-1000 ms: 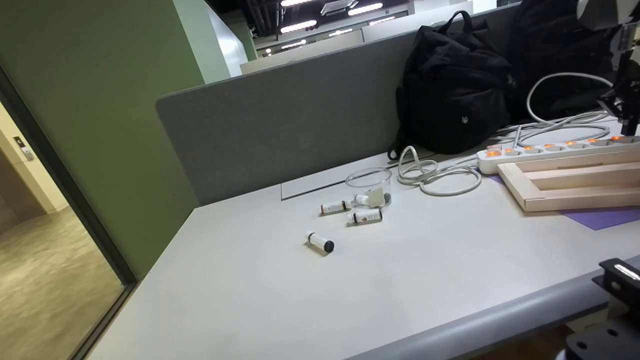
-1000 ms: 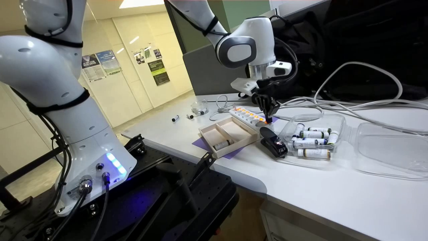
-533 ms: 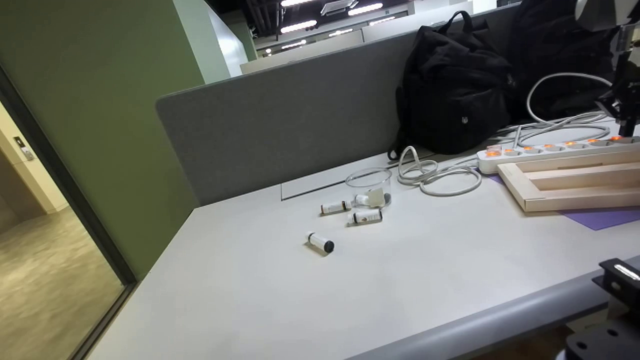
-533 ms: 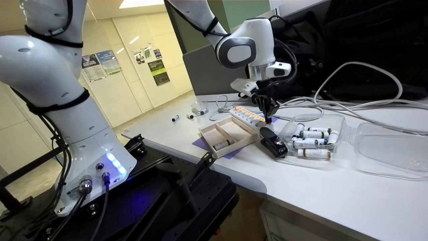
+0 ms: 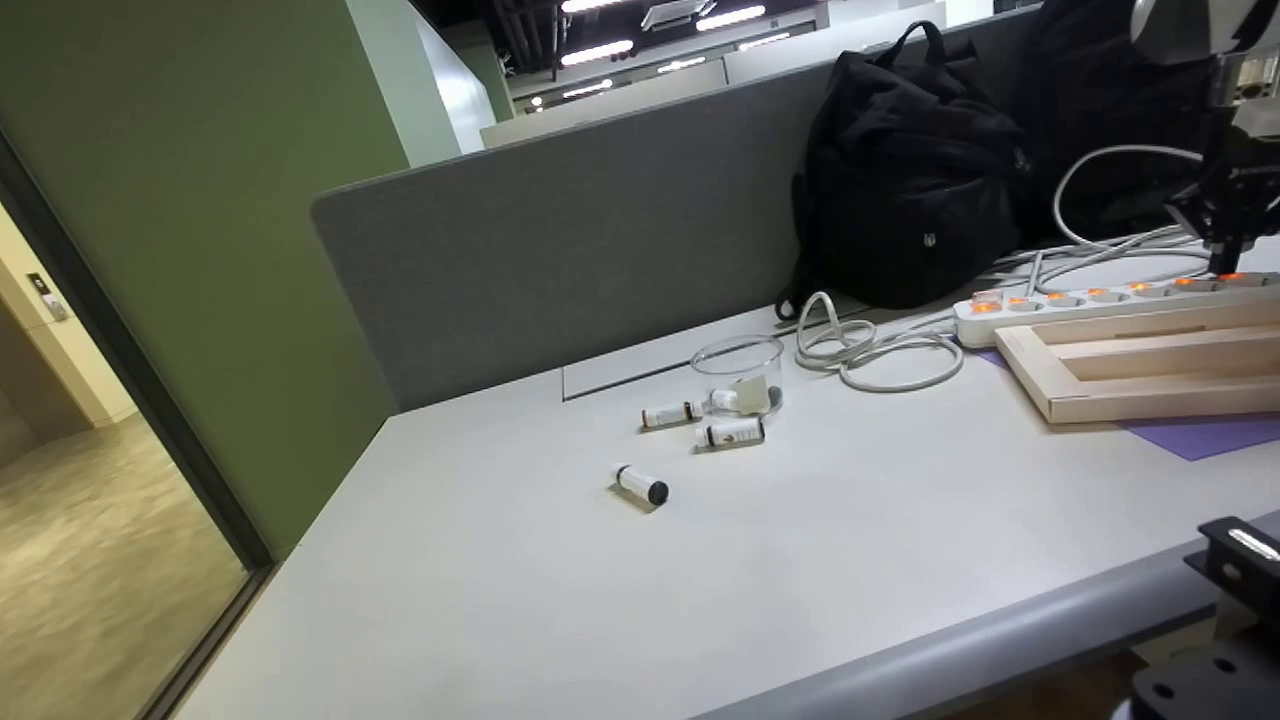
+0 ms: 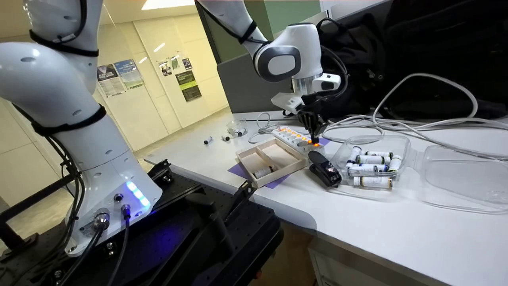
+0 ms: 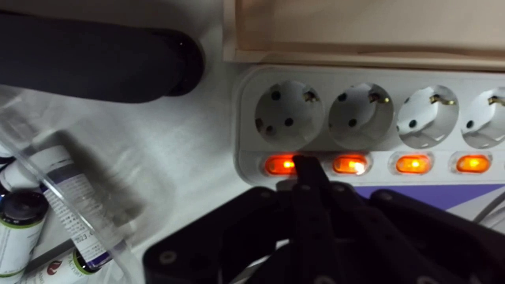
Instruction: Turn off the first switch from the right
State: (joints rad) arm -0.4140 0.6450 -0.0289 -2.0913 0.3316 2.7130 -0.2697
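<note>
A white power strip with a row of orange-lit switches lies on the desk; it shows in both exterior views. The end switch glows orange at the strip's end in the wrist view; it is also lit in an exterior view. My gripper is shut with nothing seen between its fingers. Its dark tip covers the inner edge of the end switch in the wrist view. In both exterior views the gripper points down just over that end; contact cannot be told.
A wooden tray lies along the strip on purple paper. A black stapler-like object and a clear box with several vials stand beside the strip's end. White cables and black backpacks are behind.
My gripper has shifted along the strip, leftward in both exterior views, away from its outer end. The end switch is now less covered and its orange light shows more. Other objects have not moved.
</note>
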